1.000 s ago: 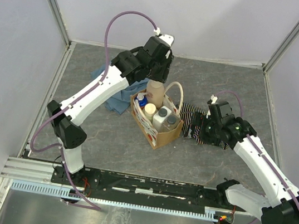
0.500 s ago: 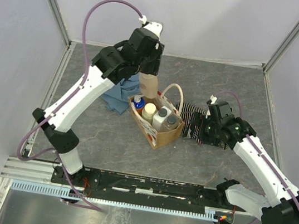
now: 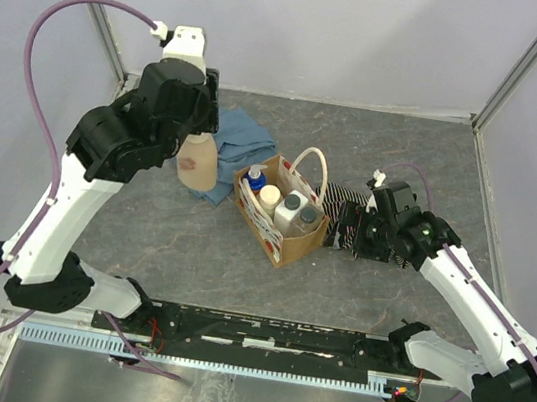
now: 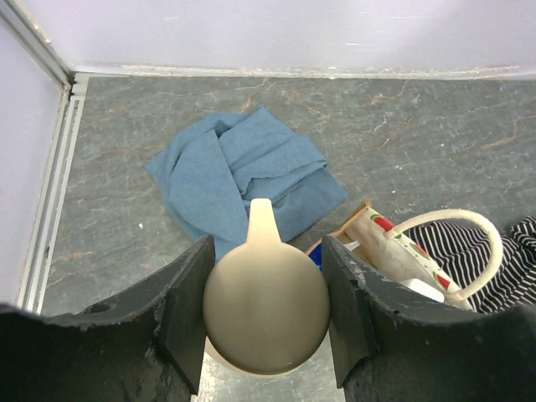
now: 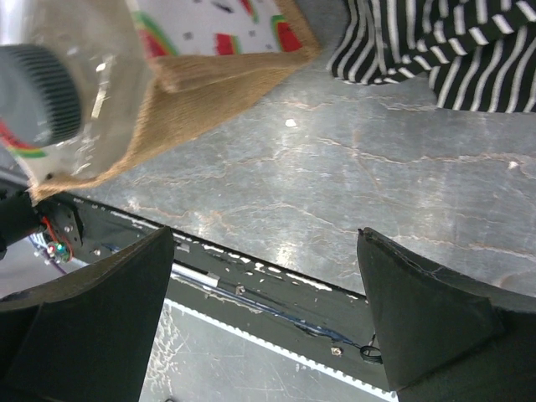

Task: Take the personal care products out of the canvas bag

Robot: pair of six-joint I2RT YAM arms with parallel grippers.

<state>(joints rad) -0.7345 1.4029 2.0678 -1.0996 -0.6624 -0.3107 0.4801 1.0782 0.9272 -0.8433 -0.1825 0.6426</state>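
The left arm arches high from its base, elbow out by the left wall, wrist bent down. Its pincer point(image 4: 268, 251) is clamped on the beige bottle point(image 3: 197, 162), which hangs outside the bag point(image 3: 287, 244), left of it, at the near edge of the blue cloth point(image 3: 248, 137). The right arm reaches low over the striped cloth point(image 3: 342, 194), and its pincer point(image 5: 266, 239) is spread wide, holding nothing, just beside the bag's right side. A blue bottle point(image 3: 255, 177), a cream-capped one point(image 3: 269, 197) and two grey-capped ones point(image 3: 293, 205) stand in the bag. Bare table point(image 3: 192, 240) lies left of and in front of the bag. The left wall stands close to the left arm.
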